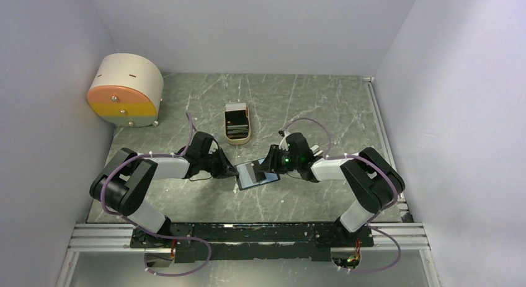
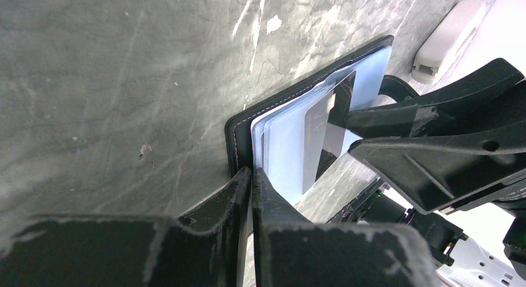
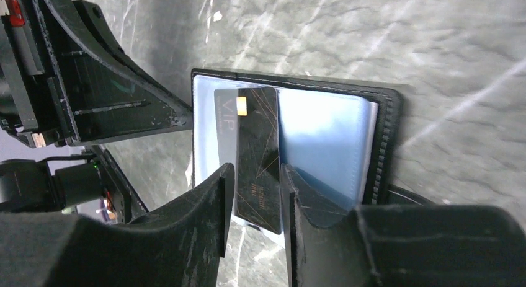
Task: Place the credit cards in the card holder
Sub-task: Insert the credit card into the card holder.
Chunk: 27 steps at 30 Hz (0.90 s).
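Card holder open at frame centre, its edge clamped by left gripper; right gripper, jaws half-parted, straddles dark credit card half-pocketed. Best nudged squarely in, holder held flat.

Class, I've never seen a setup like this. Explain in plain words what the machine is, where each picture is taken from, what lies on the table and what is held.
Two robot arms share a table. One picture looks down from above; the other two come from a camera on each wrist. On the table: a round box, a beige tray of cards, and an open black card holder. The left gripper pinches the holder's edge. The right gripper stands open, fingers either side of a dark card partly tucked in a pocket.
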### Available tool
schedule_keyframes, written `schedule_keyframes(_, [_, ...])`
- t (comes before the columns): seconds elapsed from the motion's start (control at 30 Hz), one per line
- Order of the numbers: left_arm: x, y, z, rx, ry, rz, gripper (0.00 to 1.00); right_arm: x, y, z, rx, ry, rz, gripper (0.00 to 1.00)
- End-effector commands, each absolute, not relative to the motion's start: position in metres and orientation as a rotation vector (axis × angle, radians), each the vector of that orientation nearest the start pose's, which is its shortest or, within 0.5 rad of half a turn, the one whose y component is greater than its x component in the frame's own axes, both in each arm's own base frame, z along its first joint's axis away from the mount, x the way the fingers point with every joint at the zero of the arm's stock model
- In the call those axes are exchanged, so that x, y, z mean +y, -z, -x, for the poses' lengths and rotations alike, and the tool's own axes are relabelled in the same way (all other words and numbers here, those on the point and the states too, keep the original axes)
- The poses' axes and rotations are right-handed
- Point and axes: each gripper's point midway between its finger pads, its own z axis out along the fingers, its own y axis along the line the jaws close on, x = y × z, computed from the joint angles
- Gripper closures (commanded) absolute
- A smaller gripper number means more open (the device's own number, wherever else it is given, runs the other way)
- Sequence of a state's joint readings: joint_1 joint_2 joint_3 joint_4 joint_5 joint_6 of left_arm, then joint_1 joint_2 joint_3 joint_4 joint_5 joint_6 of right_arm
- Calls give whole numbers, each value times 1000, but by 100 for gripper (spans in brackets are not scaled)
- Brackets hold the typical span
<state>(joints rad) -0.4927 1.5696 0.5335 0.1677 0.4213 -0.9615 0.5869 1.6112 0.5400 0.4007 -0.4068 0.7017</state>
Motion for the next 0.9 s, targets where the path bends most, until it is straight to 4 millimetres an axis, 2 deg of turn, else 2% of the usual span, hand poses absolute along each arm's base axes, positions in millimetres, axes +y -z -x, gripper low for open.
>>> schedule_keyframes(0.0, [-237,-5,-224,2697,1022,419,87,286,-8,-230,2505,-1073,156,64])
schedule_keyframes(0.1, [-238,-6,-225,2694,1027,418,87,303,-14,-223,2485,-1117,203,65])
schedule_keyframes(0.23, [-238,-7,-225,2690,1030,417,87,313,-18,-217,2480,-1142,234,65])
schedule_keyframes(0.53, [-238,-13,-225,2672,1046,421,87,301,-12,-221,2503,-1018,253,63])
schedule_keyframes(0.67, [-238,-25,-227,2638,1057,415,83,300,-21,-226,2476,-1004,250,62])
schedule_keyframes(0.87, [-235,-55,-239,2575,1016,373,77,296,-36,-233,2423,-968,252,60])
